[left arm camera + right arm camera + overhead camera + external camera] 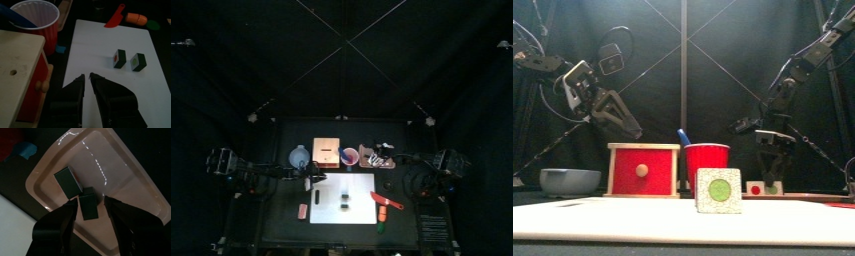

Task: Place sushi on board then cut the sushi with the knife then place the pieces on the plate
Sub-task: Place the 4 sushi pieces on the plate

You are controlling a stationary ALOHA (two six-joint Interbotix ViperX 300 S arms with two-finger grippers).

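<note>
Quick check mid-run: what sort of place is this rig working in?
Most likely a robot test booth staged as a toy kitchen: black curtains enclose a small table, and on it sit a white cutting board, toy sushi pieces and a pink tray.

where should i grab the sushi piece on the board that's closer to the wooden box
Grip the sushi piece by its two dark green narrow ends, coming straight down from above. It stands on the white board as a chunky block, and the second piece stands close beside it, so a jaw pushed into that gap would probably tip one.
</note>
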